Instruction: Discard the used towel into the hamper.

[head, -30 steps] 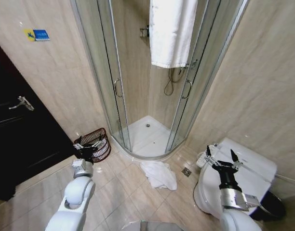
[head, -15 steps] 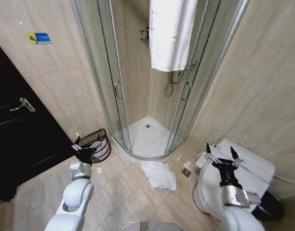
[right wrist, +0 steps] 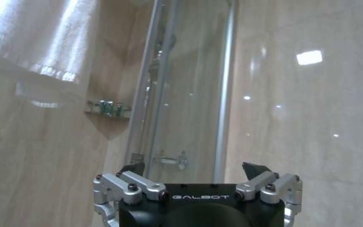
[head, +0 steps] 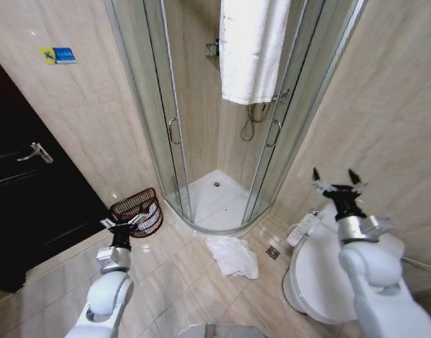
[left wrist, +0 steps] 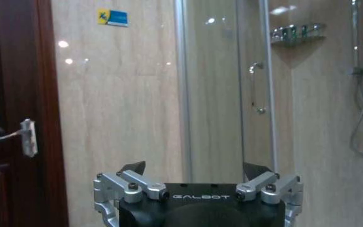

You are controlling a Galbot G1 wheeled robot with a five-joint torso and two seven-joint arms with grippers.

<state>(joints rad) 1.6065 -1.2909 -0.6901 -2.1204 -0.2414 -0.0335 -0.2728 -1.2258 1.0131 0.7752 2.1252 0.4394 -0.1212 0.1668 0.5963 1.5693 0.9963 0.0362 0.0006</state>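
Lying on floor: towel | hamper contents unclear | left gripper, right gripper open, empty

A white towel lies crumpled in a loose heap on the tiled floor, just outside the curved threshold of the shower, its folds bunched and 1 edge trailing toward the shower step. The hamper stands on the floor well apart from it, against the wall beside the shower's glass panel. It is a small round basket of dark reddish-brown open ribs, narrowing toward its base, and it seems tilted, its mouth facing partly outward; something pale may lie inside.
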